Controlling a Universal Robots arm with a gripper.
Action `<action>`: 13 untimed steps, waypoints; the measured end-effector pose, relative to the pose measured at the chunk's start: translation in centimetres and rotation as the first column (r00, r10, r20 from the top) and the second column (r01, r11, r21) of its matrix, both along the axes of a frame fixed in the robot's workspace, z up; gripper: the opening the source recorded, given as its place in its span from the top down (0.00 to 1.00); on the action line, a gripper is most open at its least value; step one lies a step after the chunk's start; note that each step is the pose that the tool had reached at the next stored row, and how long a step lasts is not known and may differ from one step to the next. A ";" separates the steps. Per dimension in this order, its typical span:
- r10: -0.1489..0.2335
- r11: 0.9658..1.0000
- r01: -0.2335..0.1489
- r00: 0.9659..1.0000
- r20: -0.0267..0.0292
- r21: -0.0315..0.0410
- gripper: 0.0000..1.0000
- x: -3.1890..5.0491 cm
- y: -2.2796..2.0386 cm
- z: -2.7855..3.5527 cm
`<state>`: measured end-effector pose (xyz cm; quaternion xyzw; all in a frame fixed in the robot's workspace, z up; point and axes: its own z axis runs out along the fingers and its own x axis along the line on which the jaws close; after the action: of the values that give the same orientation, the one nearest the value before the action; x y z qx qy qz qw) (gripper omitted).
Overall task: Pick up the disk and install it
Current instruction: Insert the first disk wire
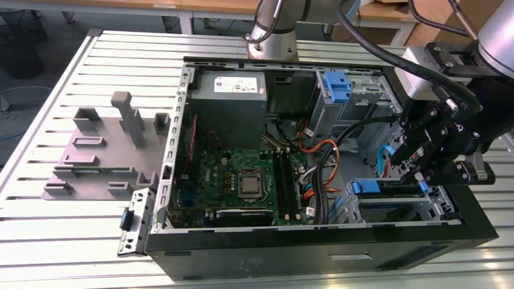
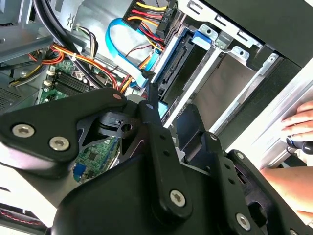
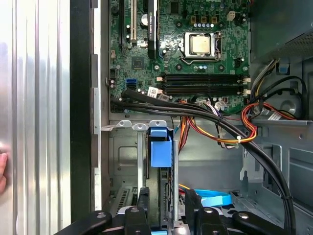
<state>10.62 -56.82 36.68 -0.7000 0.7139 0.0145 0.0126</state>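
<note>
Gripper (image 3: pixel 167 193) hangs above drive cage (image 1: pixel 401 208) at exterior view's right of open computer case (image 1: pixel 321 256); disk (image 3: pixel 160 152) sits in 1 slot; grip state: cannot tell

Yeah, the disk (image 1: pixel 392 190) is slotted on edge in the lower drive cage (image 1: pixel 440 194), over on the exterior view's right. The dark body is mostly tucked in, with its blue bracket (image 3: pixel 160 149) poking out at the cage's open end.
</note>
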 end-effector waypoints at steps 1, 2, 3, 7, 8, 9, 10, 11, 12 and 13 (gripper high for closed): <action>0.000 1.000 0.000 1.000 0.000 0.000 0.58 0.00 0.04 0.02; 0.000 1.000 0.000 1.000 0.000 0.000 0.58 0.00 0.10 0.02; 0.000 1.000 0.000 1.000 0.000 0.000 0.58 0.00 0.19 0.02; 0.000 1.000 0.000 1.000 0.000 0.000 0.58 0.00 0.42 0.02; 0.000 1.000 0.000 1.000 0.000 0.000 0.58 0.00 0.42 0.07; 0.000 1.000 0.000 1.000 0.000 0.000 0.58 0.00 0.44 0.16; 0.000 1.000 0.000 1.000 0.000 0.000 0.58 0.00 0.44 0.22; 0.000 1.000 0.000 1.000 0.000 0.000 0.58 0.00 0.46 0.25; 0.000 1.000 0.000 1.000 0.000 0.000 0.58 0.00 0.50 0.25; 0.000 1.000 0.000 1.000 0.000 0.000 0.58 0.00 0.55 0.26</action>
<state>10.62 -56.26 36.94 -0.7000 0.7139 0.0144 0.0125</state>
